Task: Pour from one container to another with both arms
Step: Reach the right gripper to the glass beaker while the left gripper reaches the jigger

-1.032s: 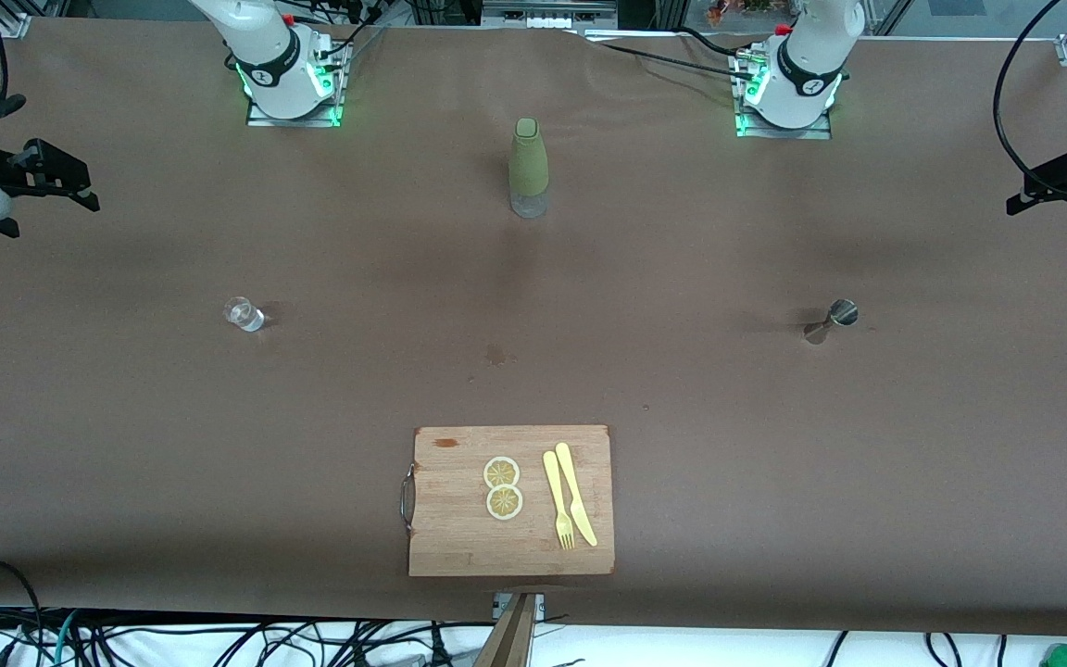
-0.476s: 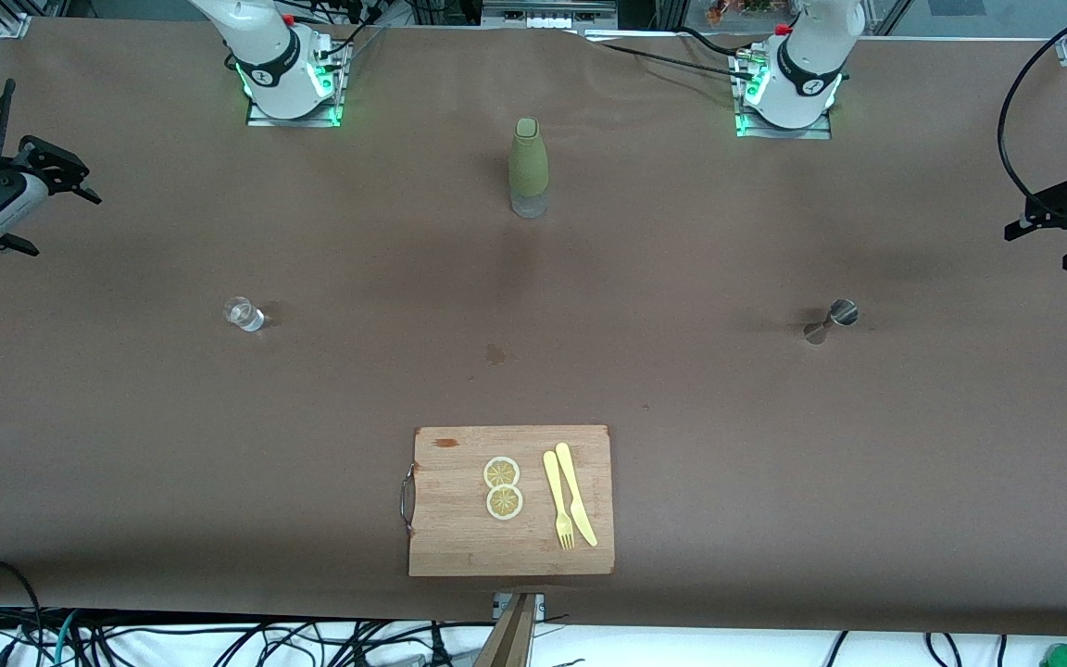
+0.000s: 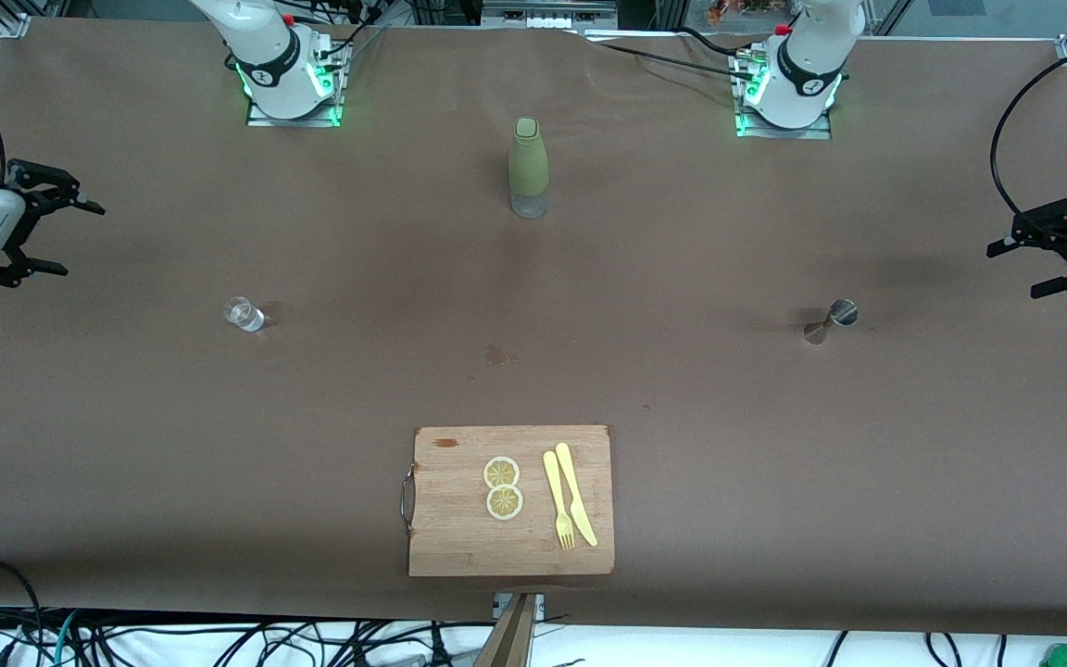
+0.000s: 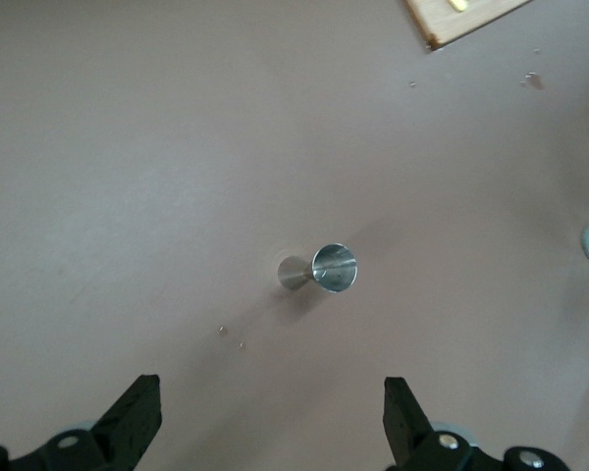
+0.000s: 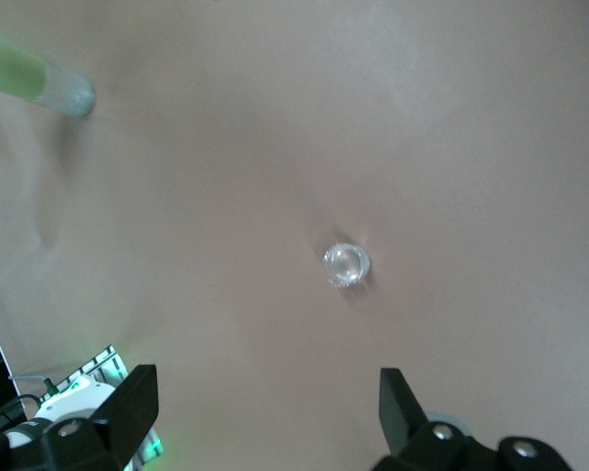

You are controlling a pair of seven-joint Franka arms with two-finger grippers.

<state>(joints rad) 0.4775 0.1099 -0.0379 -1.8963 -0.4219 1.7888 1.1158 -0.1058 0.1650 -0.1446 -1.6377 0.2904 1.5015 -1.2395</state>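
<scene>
Currently, no part of the pour is complete; both containers stand untouched on the table (image 3: 682, 241).

Right gripper (image 3: 38, 222): up in the air over the table edge at the right arm's end, fingers spread wide, holding nothing. Its wrist view shows the small clear glass (image 5: 347, 264) between the fingertips' lines but well apart from them.

Left gripper (image 3: 1048, 250): up in the air over the table edge at the left arm's end, fingers spread wide, empty. Its wrist view centres the metal jigger (image 4: 319, 269), upright, not yet reached.

Positions: the small clear glass (image 3: 243, 314) stands toward the right arm's end; the metal jigger (image 3: 832, 320) stands toward the left arm's end.

Remaining, as judged:
1. Bring each gripper to its container.
2. Close and lift.
3. Bring the containers together.
4. Tilt one over the other.
</scene>
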